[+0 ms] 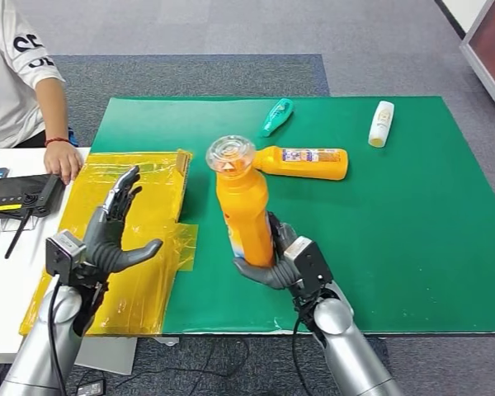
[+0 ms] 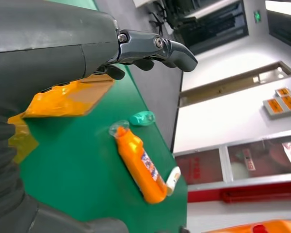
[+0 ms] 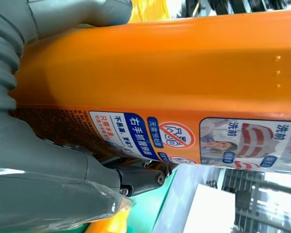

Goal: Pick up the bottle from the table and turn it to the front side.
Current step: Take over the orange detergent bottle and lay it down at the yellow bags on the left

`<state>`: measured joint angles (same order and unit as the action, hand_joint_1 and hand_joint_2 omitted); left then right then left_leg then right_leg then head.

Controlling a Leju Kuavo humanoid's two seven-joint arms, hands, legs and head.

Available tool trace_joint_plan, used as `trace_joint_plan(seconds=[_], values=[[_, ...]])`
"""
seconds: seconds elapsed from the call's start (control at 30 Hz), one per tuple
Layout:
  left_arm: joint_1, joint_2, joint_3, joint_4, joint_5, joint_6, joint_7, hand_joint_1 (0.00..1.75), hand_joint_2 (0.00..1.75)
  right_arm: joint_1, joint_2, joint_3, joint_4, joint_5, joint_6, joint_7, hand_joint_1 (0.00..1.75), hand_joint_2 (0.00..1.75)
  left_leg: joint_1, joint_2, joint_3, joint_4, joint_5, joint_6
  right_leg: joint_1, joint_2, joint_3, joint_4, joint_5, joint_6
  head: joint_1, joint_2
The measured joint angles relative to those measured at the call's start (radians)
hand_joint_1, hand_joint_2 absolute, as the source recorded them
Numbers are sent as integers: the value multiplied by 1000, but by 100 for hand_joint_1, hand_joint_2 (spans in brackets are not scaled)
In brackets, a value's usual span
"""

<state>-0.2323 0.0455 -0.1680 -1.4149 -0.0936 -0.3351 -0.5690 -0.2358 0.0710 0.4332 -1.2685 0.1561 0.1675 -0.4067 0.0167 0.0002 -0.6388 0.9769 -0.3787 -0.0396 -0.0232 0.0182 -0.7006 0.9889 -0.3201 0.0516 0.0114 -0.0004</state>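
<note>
- The desk [image 1: 419, 247] under its green cover carries the whole show, with a patch of yellow film [image 1: 139, 214] spread on the robot's left side of it.
- A person's hand [image 1: 63, 161] rests at the far left edge, beside a black device [image 1: 21, 194]; it is well apart from the action.
- The orange bottle [image 1: 245, 214] is up off the green surface, standing nearly upright with its clear cap [image 1: 231, 153] on top and its long axis running from the palm up toward the camera.
- The right hand [image 1: 273, 262] grips that bottle low on its body, thumb on one side and fingers wrapped round the other; the right wrist view shows the printed label [image 3: 180, 138] facing the fingers.
- The left hand [image 1: 111, 235] hovers over the yellow film with fingers spread and nothing in it, to the left of the bottle and not touching it.
- My read: the turn depends on spinning the bottle about that upright axis, and the right hand already has it, so the left looks like a helper at most.
- A second orange bottle [image 1: 304, 162] lies on its side further back, long axis across the desk.
- A teal tube [image 1: 276, 116] and a small white bottle [image 1: 381, 124] lie near the far edge.
</note>
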Motion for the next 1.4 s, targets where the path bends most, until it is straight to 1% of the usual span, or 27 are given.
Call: trace_joint_plan(seconds=[0.27,0.47,0.53,0.63,0.7,0.87,1.0,1.17,1.4], values=[[-71,9,-8,37,68,-85,27,0,175,-23,16,58,36,2,6,4,175,175,0,0,0,0,0,0,0,0,0,0,0,0,0,0],[-91,9,-12,61,127,-137,50,0,175,-31,23,83,64,5,2,4,175,175,0,0,-1,0,0,0,0,0,-1,0,0,0,0,0],[-98,10,-15,72,201,-196,87,0,175,-36,24,89,73,8,0,4,175,175,0,0,-1,0,0,0,0,0,-1,0,0,0,0,0],[-115,15,-28,106,386,-329,179,0,175,-51,28,99,86,28,-18,3,175,175,0,0,-1,0,0,0,0,0,-1,0,0,0,0,0],[-127,18,-38,130,465,-370,222,0,175,-59,31,106,94,55,-47,3,175,175,0,0,-1,0,0,0,0,0,-1,0,0,0,0,0],[-146,29,-66,173,583,-405,308,0,175,-74,38,117,112,124,-131,6,175,175,0,0,-1,0,0,0,0,0,-1,0,0,0,0,0],[-155,38,-93,202,647,-425,353,0,175,-87,41,117,124,145,-160,6,175,175,0,0,-1,0,0,0,0,0,-1,0,0,0,0,0],[-163,47,-119,237,672,-427,368,0,175,-102,46,117,138,155,-169,6,175,175,0,0,-1,0,0,0,0,0,-1,0,0,0,0,0],[-168,50,-133,264,679,-425,373,0,175,-106,48,119,153,163,-172,6,175,175,0,0,-1,0,0,0,0,0,-2,0,0,0,0,0]])
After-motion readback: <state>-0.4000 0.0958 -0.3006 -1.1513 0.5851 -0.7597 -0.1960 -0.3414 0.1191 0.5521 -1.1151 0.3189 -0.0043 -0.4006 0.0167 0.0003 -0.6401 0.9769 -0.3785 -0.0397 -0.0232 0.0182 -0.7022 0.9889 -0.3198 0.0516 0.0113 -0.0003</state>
